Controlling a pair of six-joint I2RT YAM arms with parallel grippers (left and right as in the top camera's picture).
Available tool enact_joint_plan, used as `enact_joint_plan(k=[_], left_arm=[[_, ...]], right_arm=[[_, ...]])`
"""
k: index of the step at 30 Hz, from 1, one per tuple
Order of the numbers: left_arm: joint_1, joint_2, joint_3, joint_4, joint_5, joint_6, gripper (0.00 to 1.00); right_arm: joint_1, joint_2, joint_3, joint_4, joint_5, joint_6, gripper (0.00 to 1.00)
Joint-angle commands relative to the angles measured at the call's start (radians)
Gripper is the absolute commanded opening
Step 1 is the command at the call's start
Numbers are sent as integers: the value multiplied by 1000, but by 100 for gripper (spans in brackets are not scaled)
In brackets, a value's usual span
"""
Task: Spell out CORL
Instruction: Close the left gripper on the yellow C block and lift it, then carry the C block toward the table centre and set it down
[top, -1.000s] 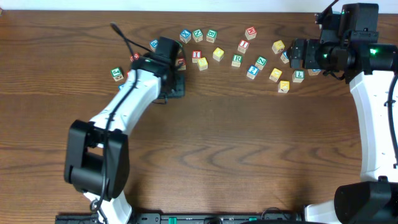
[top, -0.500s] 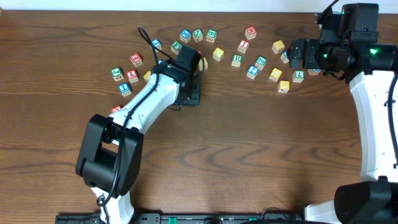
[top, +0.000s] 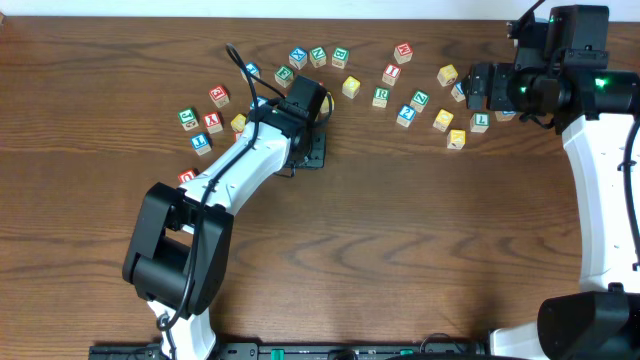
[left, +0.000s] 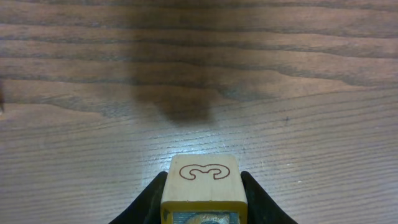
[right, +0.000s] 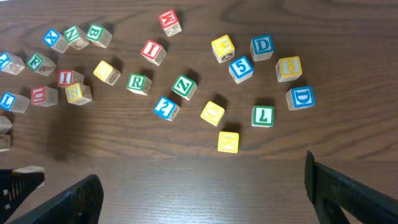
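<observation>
Pale wood with a brown outlined figure on its top face, the block (left: 201, 177) sits pinched between the fingers of the left tool (left: 201, 202), near the middle of the worktop (left: 311, 93), slightly to the left. Other letter blocks (top: 381, 97) lie scattered along the far edge. The right tool (right: 202, 193), spread wide and holding nothing, hangs over those toward the far right corner, among them a green L (right: 262, 116) and a green R (right: 138, 82).

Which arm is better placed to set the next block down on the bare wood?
Left. The left gripper is shut on a block above bare wood; the right gripper is open and empty, over the loose blocks.
</observation>
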Motion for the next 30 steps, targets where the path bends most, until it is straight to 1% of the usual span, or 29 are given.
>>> enact_joint_plan(k=[1, 9, 20, 30], left_arm=[[0, 13, -16, 14, -9, 17, 25], [0, 22, -16, 16, -9, 17, 25], [-2, 105, -16, 21, -9, 17, 25], [-17, 105, -16, 33, -5, 18, 25]], right_arm=[[4, 10, -2, -10, 4, -15, 99], [4, 10, -2, -11, 4, -11, 99], [4, 10, -2, -11, 4, -11, 99], [4, 10, -2, -10, 4, -11, 99]])
